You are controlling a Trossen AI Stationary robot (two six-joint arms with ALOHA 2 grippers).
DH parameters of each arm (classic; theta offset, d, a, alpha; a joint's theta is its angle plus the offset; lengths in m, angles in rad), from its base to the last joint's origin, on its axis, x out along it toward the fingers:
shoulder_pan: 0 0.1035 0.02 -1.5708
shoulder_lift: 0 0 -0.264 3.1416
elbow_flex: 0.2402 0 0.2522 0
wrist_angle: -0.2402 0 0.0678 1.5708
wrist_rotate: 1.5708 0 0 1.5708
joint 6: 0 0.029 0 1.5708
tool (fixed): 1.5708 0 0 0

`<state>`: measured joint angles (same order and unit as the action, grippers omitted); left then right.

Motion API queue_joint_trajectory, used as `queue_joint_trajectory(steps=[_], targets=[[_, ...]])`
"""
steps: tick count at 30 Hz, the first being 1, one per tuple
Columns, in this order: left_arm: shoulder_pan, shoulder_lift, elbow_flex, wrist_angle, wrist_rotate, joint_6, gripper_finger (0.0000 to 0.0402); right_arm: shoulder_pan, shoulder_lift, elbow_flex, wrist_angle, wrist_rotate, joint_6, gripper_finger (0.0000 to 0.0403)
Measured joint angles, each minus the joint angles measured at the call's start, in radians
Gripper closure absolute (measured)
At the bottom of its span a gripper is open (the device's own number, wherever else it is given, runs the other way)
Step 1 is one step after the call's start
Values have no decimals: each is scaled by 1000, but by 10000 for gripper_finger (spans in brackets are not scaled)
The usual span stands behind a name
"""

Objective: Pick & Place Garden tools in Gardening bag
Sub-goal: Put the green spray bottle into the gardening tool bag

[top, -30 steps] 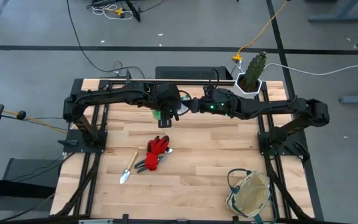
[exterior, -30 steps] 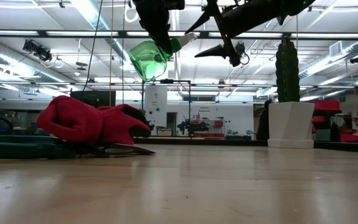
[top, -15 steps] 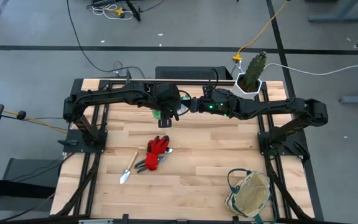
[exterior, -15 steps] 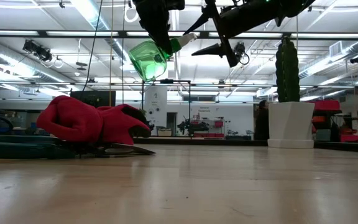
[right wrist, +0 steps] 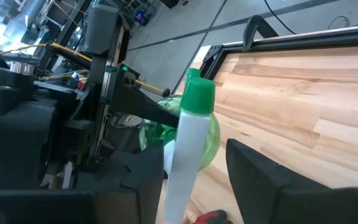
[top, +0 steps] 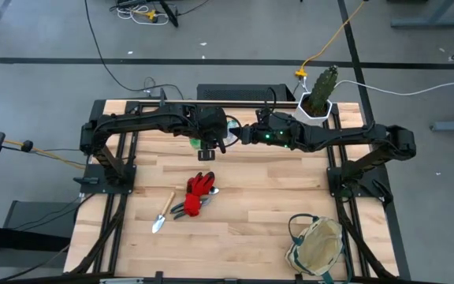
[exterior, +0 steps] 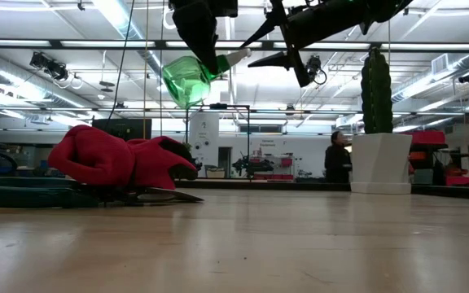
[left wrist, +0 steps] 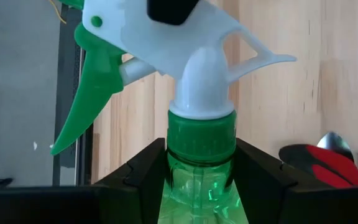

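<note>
Pale wooden table (top: 274,197) spreads before you, with the gardening bag (top: 316,246) at its near right corner and the red-and-black gloves (top: 199,189), pruners (top: 186,209) and trowel (top: 162,213) lying together near the middle-left. Farther back, your left gripper (left wrist: 199,180) holds the green-and-white spray bottle (exterior: 190,73) by its neck, lifted above the table. Your right gripper (right wrist: 191,168) is spread open around the bottle's white head, not yet clamped, with the cactus (top: 321,85) in its white pot at the far right corner.

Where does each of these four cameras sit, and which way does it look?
High: overhead, straight down; both arms, gardening bag.
Low: table height, level across; gloves, arms above.
Left wrist: on the left arm; left tool grips the spray bottle.
Right wrist: on the right arm; right tool around the bottle's head.
All share the bottle.
</note>
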<state>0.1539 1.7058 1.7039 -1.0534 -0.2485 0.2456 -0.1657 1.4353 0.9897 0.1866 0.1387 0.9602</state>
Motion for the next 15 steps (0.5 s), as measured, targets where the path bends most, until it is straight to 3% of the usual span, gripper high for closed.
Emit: queue_joint_trajectory(steps=[15], targets=[[0,0,1,2,-36,3,230,-1,0,0,13,-1,-52,184]])
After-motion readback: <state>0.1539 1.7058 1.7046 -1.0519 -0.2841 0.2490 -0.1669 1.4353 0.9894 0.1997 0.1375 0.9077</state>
